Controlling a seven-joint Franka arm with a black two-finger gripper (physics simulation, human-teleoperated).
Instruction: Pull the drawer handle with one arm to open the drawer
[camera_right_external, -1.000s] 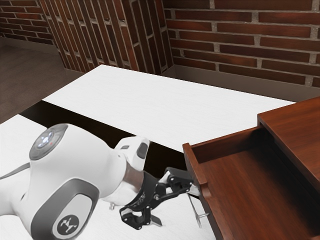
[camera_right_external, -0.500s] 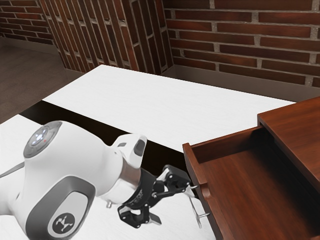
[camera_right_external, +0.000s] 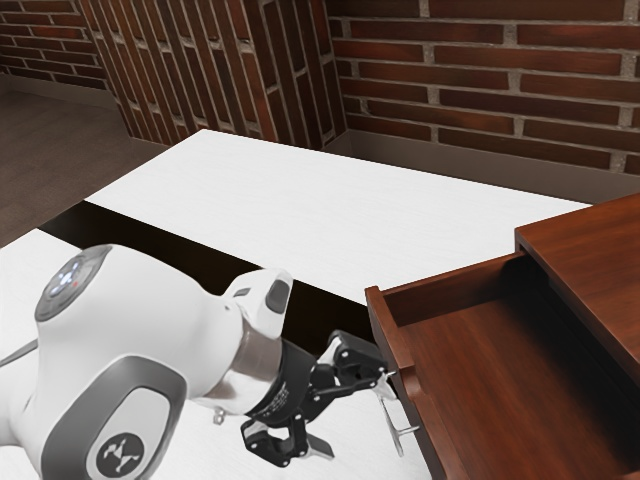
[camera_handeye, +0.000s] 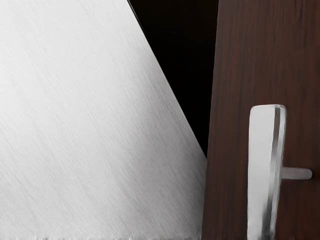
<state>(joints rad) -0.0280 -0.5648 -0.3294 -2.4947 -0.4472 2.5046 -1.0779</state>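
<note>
Pulled well out at the white bench's (camera_right_external: 300, 210) edge on the exterior view's right: dark red-brown wooden drawer (camera_right_external: 395, 335). Slim silver metal bar handle (camera_right_external: 392, 425) looks rigid, slick; best hooked mid-bar. Black claw (camera_right_external: 378, 380) just beside it; open.

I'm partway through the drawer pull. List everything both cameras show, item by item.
table: one, white, under the arm and the cabinet
dark strip: one, black, crossing the table from the exterior view's left toward the drawer
cabinet: one, reddish-brown wood, at the exterior view's right
drawer: one, same wood, standing well out of the cabinet toward the arm
drawer handle: one, silver bar, on the drawer's front face
brick walls: red-brown, behind the table
floor: dark brown, exterior view's upper left
arm: one, white and grey, exterior view's lower left
gripper: one, black, at the handle's upper end
</note>
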